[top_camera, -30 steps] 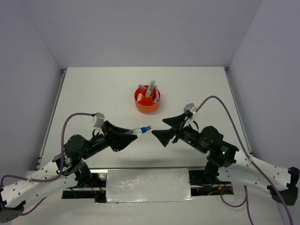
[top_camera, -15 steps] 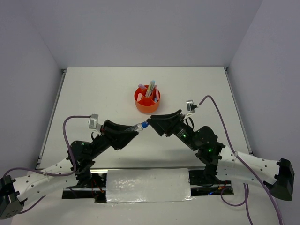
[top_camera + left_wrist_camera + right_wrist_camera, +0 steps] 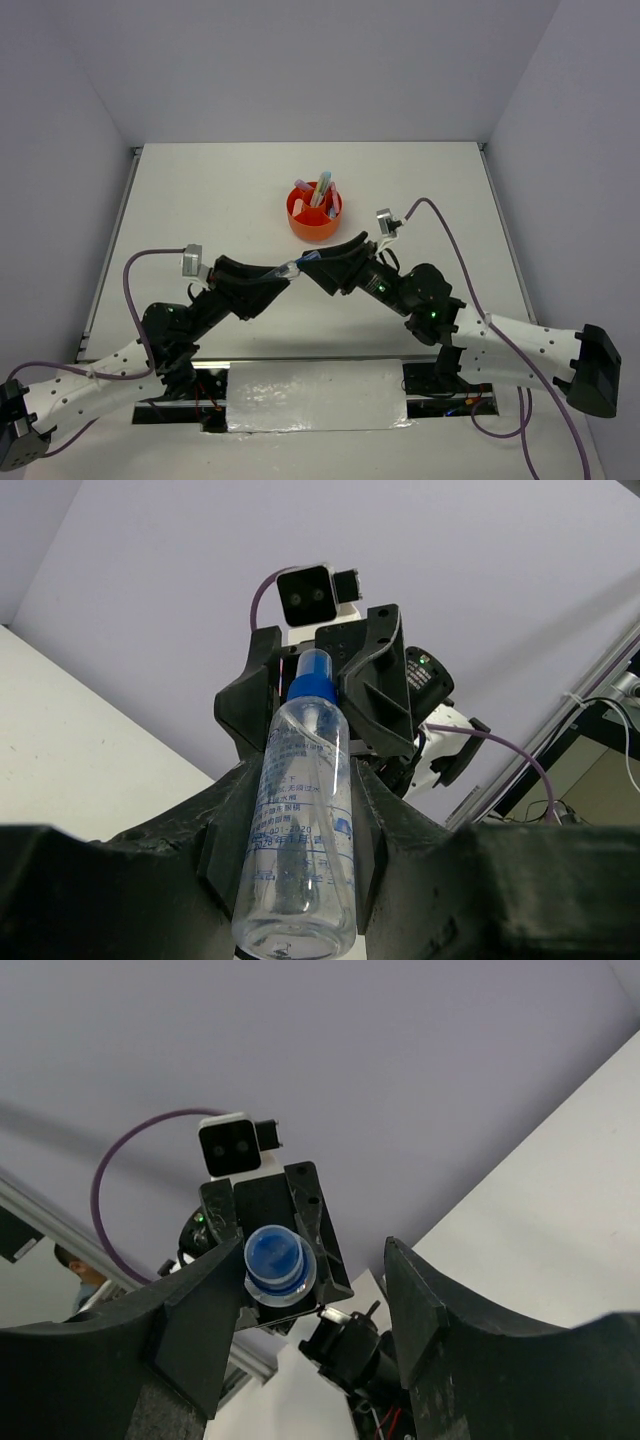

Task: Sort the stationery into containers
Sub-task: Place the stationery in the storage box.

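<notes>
White table point(image 3: 200, 200), pale walls point(image 3: 300, 70) on three sides. Orange organizer point(image 3: 314, 226) stands mid-table with pens point(image 3: 323, 190) upright in it, well apart from every edge and with open surface either side. I see the left gripper point(image 3: 286, 272) clamped on the clear tube point(image 3: 305, 850), held above the near table. The right gripper point(image 3: 314, 268) has its fingers apart around the blue cap point(image 3: 275, 1257).

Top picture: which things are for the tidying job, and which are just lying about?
For the job: bottle, orange pot, pens, left tool, right tool.
Just there: purple cables, silver sheet, table.
</notes>
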